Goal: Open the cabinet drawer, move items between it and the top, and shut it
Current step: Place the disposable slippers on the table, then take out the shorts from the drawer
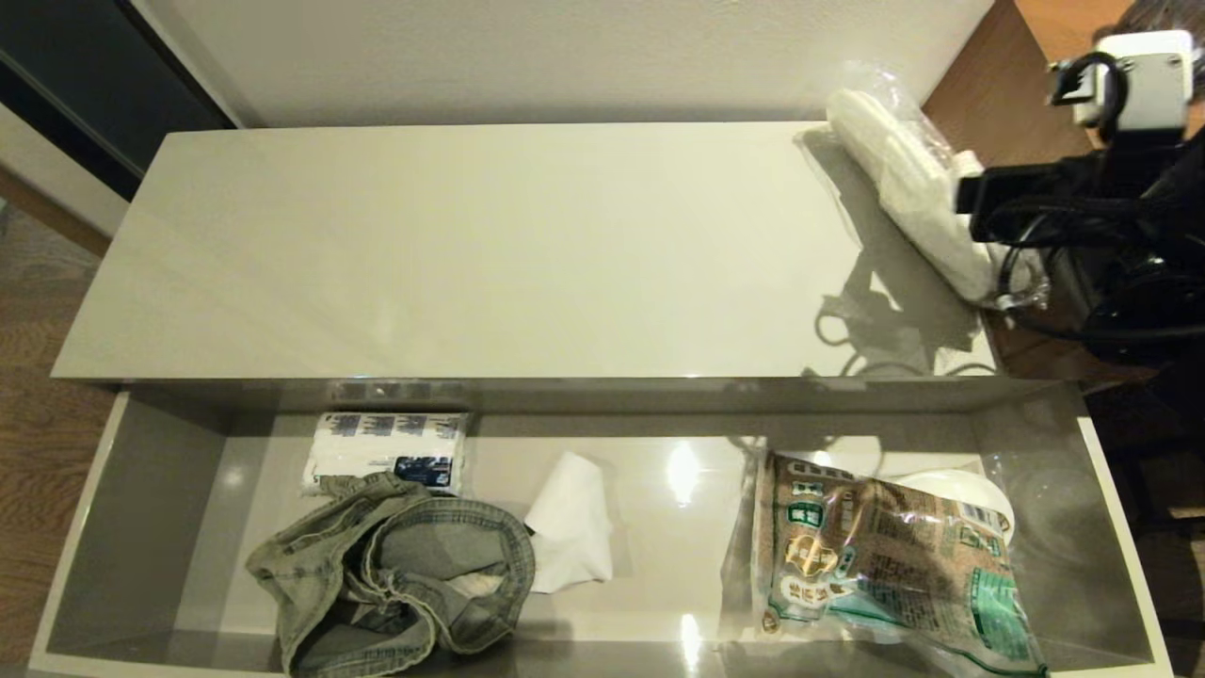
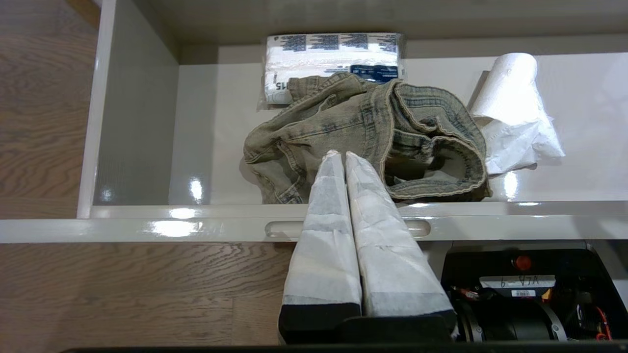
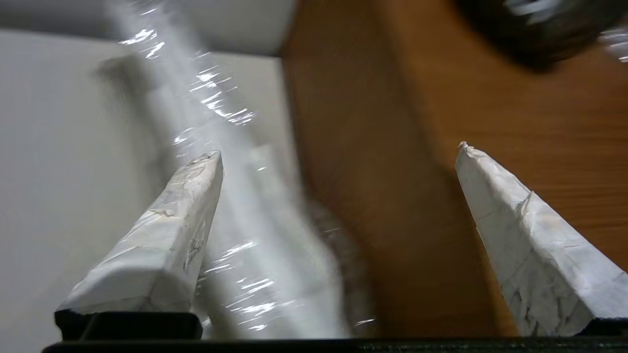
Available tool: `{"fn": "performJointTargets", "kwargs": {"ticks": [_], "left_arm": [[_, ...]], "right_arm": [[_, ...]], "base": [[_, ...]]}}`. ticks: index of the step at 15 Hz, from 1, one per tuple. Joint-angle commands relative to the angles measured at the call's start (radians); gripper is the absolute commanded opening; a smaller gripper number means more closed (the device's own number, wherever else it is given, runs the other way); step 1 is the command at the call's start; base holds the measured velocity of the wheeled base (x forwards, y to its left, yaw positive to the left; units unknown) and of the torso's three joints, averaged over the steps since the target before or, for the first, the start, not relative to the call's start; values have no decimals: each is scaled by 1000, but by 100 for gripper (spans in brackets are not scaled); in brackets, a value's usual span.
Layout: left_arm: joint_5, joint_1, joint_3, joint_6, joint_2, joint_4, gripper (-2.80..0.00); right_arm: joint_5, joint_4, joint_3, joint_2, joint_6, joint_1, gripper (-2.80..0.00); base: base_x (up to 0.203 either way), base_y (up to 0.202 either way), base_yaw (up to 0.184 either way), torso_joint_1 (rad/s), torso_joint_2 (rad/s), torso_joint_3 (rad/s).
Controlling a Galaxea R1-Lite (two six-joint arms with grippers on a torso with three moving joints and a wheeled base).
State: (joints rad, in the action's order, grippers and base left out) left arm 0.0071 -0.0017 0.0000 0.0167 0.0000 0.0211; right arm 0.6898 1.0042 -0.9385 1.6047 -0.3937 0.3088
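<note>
Slippers (image 1: 918,188) — flat, white, clear-wrapped — lying on glossy cream top (image 1: 471,254).

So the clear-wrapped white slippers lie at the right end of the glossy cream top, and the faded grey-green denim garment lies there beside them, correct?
Not quite. The clear-wrapped white slippers do lie at the right end of the glossy cream top, but the faded grey-green denim garment lies inside the open drawer, as the head view shows.
</note>
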Motion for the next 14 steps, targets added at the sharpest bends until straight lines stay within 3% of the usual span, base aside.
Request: {"fn": "performJointTargets", "kwargs": {"ticks": [1, 5, 11, 12, 14], "left_arm": [[2, 0, 0, 0, 2, 0, -280], [1, -1, 0, 0, 2, 0, -280], [2, 0, 0, 0, 2, 0, -280], [2, 0, 0, 0, 2, 0, -280], [2, 0, 0, 0, 2, 0, -280]], "right_arm": [[-4, -9, 3, -82, -9, -65, 0], [-33, -10, 4, -83, -10, -161, 0], [-94, -87, 29, -214, -46, -156, 0], [-133, -181, 38, -279, -55, -150, -280], [-204, -523, 40, -407, -57, -142, -280]], "base": [[0, 0, 0, 0, 0, 0], [0, 0, 0, 0, 0, 0], [0, 0, 0, 0, 0, 0], [0, 0, 0, 0, 0, 0], [0, 0, 0, 0, 0, 0]]}}
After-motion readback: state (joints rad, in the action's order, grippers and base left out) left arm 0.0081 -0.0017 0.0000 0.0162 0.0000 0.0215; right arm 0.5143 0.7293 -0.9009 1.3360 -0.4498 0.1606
